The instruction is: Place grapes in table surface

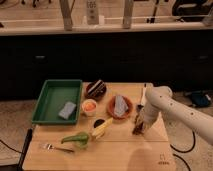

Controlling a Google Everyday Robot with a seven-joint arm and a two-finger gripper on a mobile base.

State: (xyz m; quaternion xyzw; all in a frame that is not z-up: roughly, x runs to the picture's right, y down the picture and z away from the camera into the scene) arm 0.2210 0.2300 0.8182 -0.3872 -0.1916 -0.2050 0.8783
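No readable text. Dark logo mark [163,161] on table surface [125,150] corner, illegible. Pincer [138,128] low, near brown plate [111,108].
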